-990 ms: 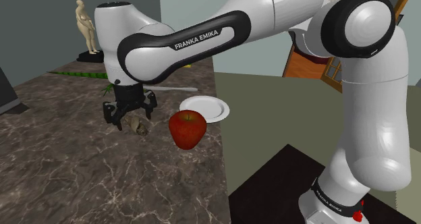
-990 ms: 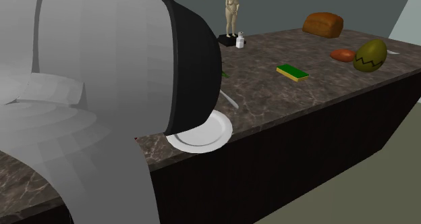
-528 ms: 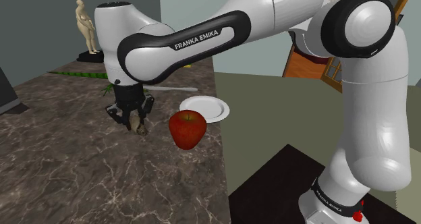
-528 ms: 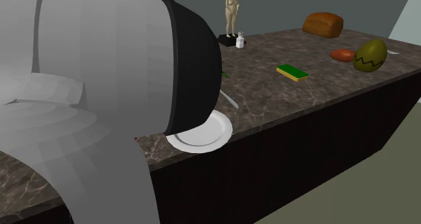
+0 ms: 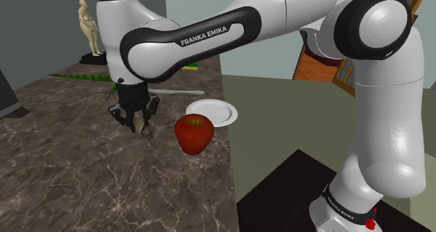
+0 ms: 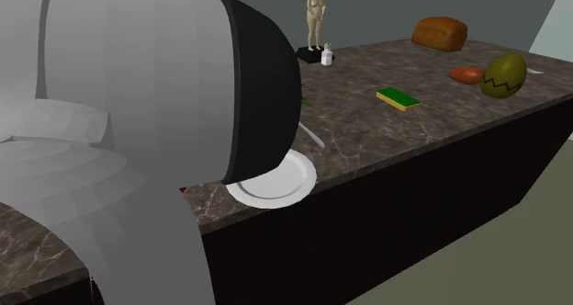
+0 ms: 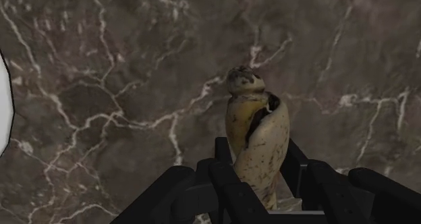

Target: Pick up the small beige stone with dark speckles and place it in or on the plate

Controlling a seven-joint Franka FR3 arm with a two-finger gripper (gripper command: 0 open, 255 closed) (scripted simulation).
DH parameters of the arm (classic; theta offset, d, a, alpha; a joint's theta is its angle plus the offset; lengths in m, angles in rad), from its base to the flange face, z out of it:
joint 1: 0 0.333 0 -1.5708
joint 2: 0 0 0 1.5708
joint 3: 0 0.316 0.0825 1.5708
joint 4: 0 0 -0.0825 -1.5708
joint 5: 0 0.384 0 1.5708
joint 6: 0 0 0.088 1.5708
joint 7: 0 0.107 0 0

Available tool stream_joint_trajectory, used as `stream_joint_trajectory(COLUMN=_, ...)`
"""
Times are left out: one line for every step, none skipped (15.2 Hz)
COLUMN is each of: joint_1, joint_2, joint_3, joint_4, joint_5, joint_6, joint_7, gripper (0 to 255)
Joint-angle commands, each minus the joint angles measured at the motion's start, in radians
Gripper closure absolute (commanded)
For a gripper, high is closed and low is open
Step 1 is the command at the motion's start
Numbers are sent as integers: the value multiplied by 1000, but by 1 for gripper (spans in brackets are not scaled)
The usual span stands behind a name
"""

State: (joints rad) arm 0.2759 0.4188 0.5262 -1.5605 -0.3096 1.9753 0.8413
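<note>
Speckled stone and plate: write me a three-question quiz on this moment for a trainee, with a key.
1. True or false: the hand is shut on the speckled stone.
2. In the shoulder view, what sits on the counter between the stone and the plate? A) a red apple B) a green sponge C) a bread loaf
3. Short answer: is the stone on the plate yet?
Key: 1 true; 2 A; 3 no, it is in the hand, apart from the plate.
</note>
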Motion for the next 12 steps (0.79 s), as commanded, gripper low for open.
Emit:
stream_joint_trajectory(joint_1=1, joint_2=-6, joint_3=2, joint_4=18, joint_5=5, joint_6=-23, joint_7=-4, gripper=255)
stream_joint_trajectory(joint_1=1, joint_2=-8, joint_3=3, joint_4=28, joint_5=7, joint_6=-35, joint_7=-7, gripper=255)
stream_joint_trajectory(joint_1=2, joint_2=-10, joint_3=4, joint_4=39, joint_5=9, joint_6=-47, joint_7=-9, gripper=255)
stream_joint_trajectory(joint_1=2, joint_2=-13, joint_3=5, joint_4=49, joint_5=11, joint_6=-59, joint_7=-11, gripper=255)
stream_joint_trajectory(joint_1=3, joint_2=-14, joint_3=6, joint_4=60, joint_5=13, joint_6=-71, joint_7=-14, gripper=255)
stream_joint_trajectory(joint_1=4, joint_2=-16, joint_3=7, joint_4=71, joint_5=14, joint_6=-84, joint_7=-16, gripper=255)
stream_joint_trajectory(joint_1=5, joint_2=-17, joint_3=8, joint_4=83, joint_5=16, joint_6=-96, joint_7=-18, gripper=255)
stream_joint_trajectory(joint_1=6, joint_2=-19, joint_3=9, joint_4=95, joint_5=17, joint_6=-109, joint_7=-20, gripper=255)
stream_joint_trajectory(joint_1=7, joint_2=-19, joint_3=9, joint_4=107, joint_5=18, joint_6=-122, joint_7=-22, gripper=255)
stream_joint_trajectory(joint_1=9, joint_2=-20, joint_3=10, joint_4=120, joint_5=20, joint_6=-135, joint_7=-23, gripper=255)
stream_joint_trajectory(joint_1=10, joint_2=-20, joint_3=11, joint_4=133, joint_5=20, joint_6=-148, joint_7=-25, gripper=255)
stream_joint_trajectory(joint_1=12, joint_2=-21, joint_3=11, joint_4=146, joint_5=21, joint_6=-161, joint_7=-27, gripper=255)
